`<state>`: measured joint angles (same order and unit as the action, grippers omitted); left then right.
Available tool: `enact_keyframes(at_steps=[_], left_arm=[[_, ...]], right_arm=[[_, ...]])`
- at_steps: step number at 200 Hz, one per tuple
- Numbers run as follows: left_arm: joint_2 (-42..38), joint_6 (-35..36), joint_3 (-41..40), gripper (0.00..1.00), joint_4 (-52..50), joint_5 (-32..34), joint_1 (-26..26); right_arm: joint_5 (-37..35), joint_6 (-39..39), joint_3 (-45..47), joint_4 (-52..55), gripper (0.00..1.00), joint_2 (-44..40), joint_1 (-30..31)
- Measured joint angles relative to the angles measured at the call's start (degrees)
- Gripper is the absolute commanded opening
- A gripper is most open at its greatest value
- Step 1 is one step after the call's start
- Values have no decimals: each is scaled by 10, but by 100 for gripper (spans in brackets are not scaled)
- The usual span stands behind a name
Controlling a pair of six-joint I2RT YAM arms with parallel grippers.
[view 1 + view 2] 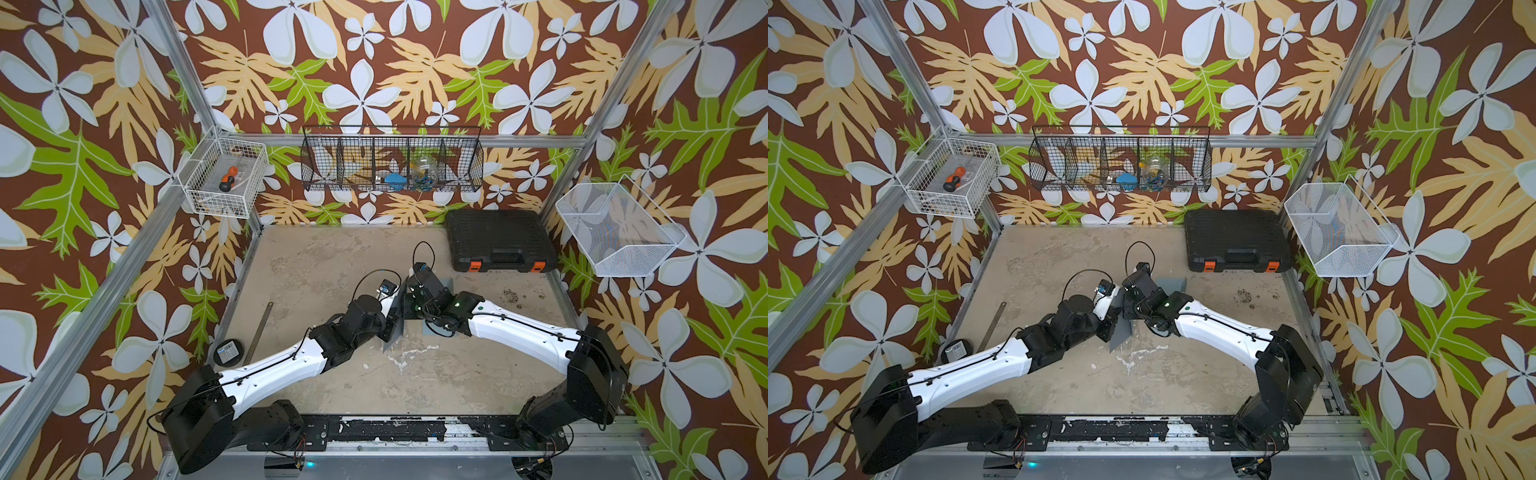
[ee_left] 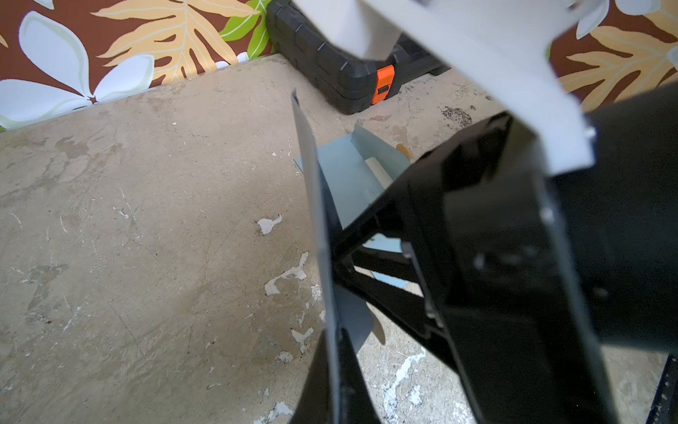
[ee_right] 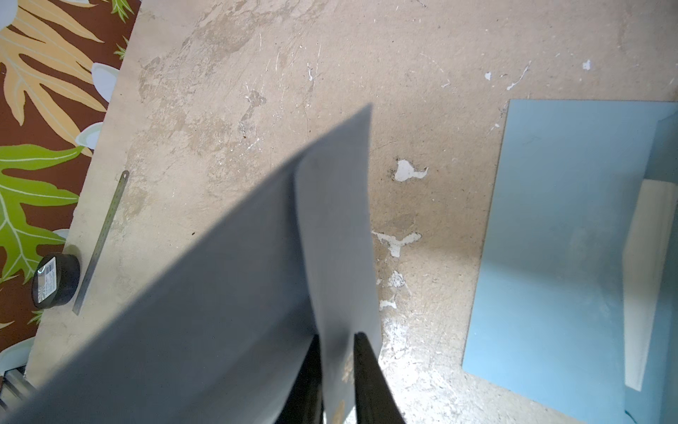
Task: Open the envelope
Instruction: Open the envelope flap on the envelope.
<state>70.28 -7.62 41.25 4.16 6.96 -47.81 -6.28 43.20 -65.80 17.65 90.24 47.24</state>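
Left tool pinches and right tool is closing on one thin, matte grey sheet, upright; one smooth pale-blue rectangular envelope lies flat at its three o'clock.

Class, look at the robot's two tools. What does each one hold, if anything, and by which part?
Only the left tool grips the upright grey folded sheet. The left tool pinches one edge of its larger leaf, and the right tool is still closing on the narrower leaf.

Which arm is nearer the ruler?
Left. The left arm passes just beside the ruler; the right arm comes in from the opposite side, well away from it.
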Motion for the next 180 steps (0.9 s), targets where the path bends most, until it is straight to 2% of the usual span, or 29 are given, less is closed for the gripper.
enact_keyframes(at_steps=[7,24,66,95,121,152,180], left_arm=[[0,0,0,0,0,0,0],[0,0,0,0,1,-1,0],[0,0,0,0,4,-3,0],[-18,-10,-19,0,12,1,0],[-34,-13,-34,0,17,-15,6],[-44,-14,-39,0,21,-45,17],[-47,-16,-41,0,23,-73,24]], right_arm=[[0,0,0,0,15,0,0],[-2,-2,0,0,0,0,0],[-21,-16,13,-8,0,-7,-2],[-8,-45,55,-27,0,-37,-30],[65,-93,96,-64,12,-59,-69],[145,-144,119,-102,19,-62,-100],[222,-188,153,-133,21,-69,-113]])
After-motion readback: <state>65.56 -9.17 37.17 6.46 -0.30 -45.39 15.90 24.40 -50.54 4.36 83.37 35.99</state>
